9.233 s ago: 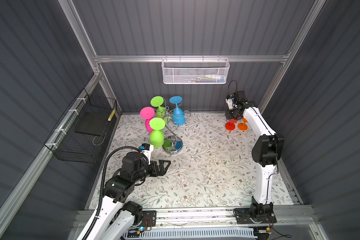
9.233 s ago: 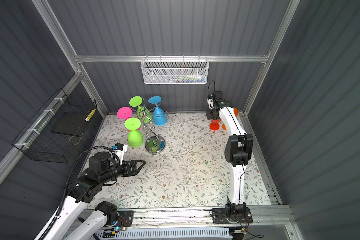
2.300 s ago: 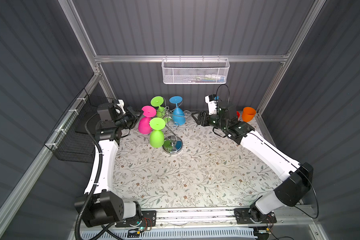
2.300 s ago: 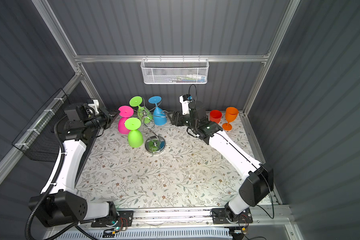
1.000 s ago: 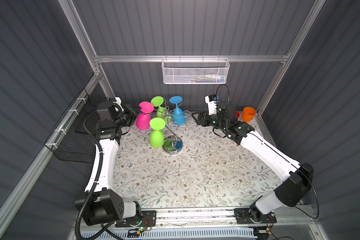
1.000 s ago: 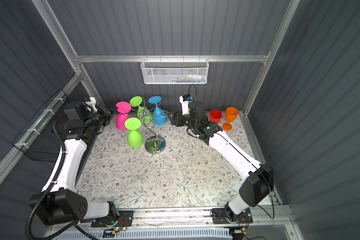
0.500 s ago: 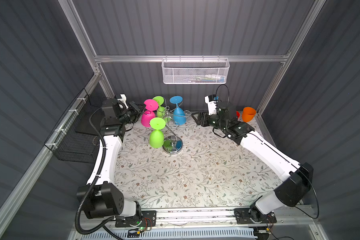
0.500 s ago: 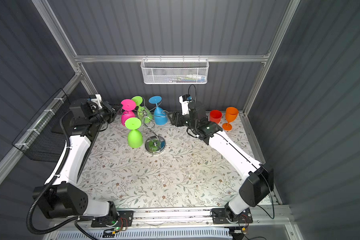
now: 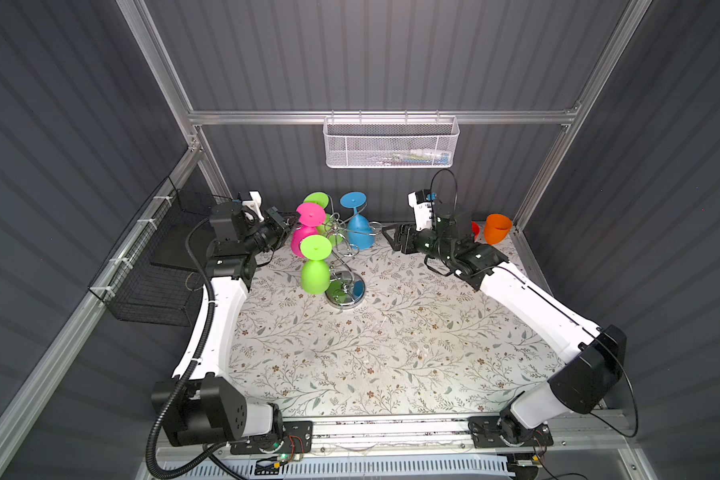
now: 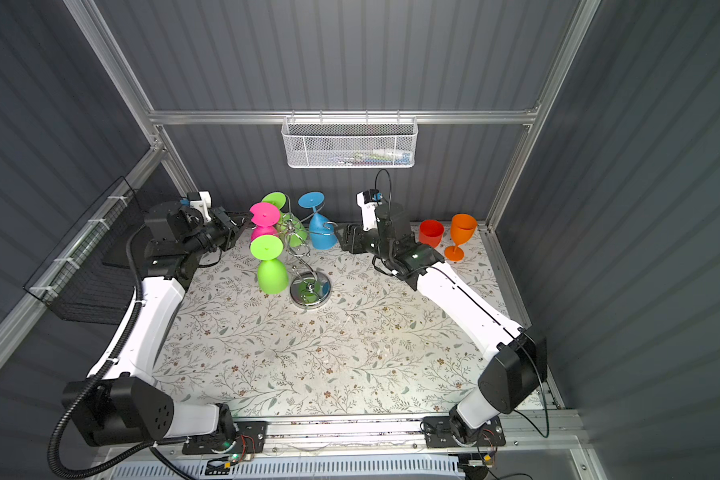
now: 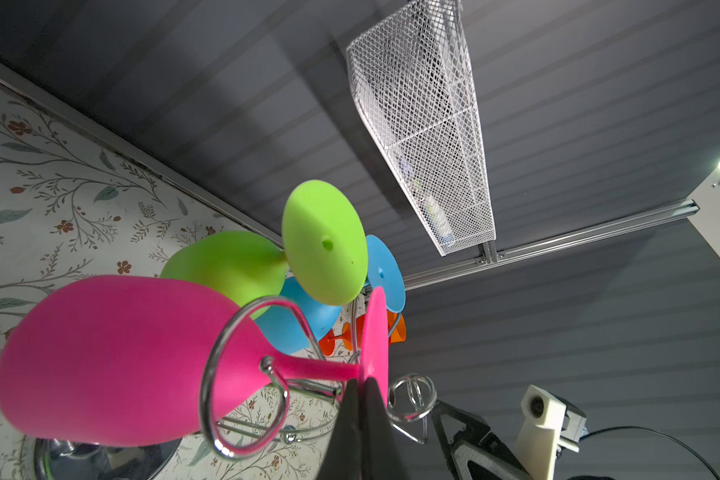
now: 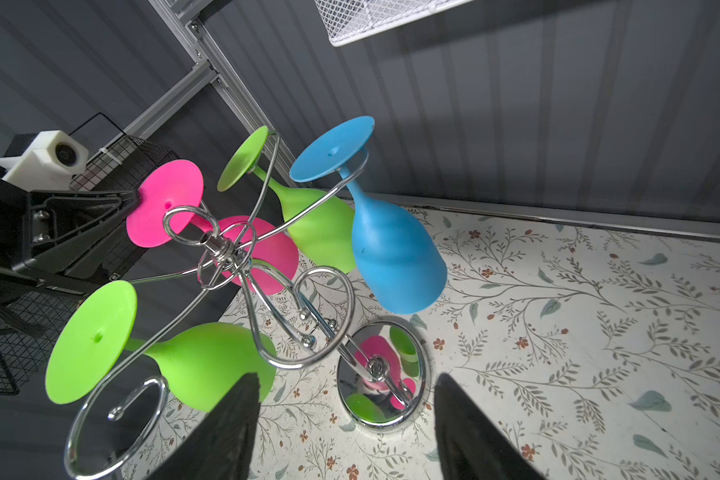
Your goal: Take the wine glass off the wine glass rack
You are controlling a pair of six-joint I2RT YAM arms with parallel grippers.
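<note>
The chrome wine glass rack (image 9: 346, 289) (image 10: 311, 287) (image 12: 381, 386) stands at the back of the floral mat. A pink wine glass (image 9: 310, 214) (image 10: 265, 214) (image 11: 100, 357) (image 12: 165, 203) hangs upside down at its left side. In the left wrist view the glass's stem lies across a curled scroll arm (image 11: 242, 374). My left gripper (image 9: 289, 220) (image 10: 244, 222) (image 11: 360, 382) is shut on the rim of the pink foot. To the right of the rack, my right gripper (image 9: 391, 239) (image 10: 344, 239) (image 12: 346, 380) is open and holds nothing.
Two green glasses (image 9: 316, 270) (image 9: 316, 201) and a blue one (image 9: 360, 232) also hang on the rack. An orange glass (image 10: 462, 232) and a red one (image 10: 431, 232) stand at the back right. A white mesh basket (image 9: 391, 143) hangs on the back wall, a black wire basket (image 9: 150, 270) on the left.
My left gripper has risen to the rack and shut on the pink glass's foot. The right arm has risen and moved over to the rack, and its gripper has opened.
</note>
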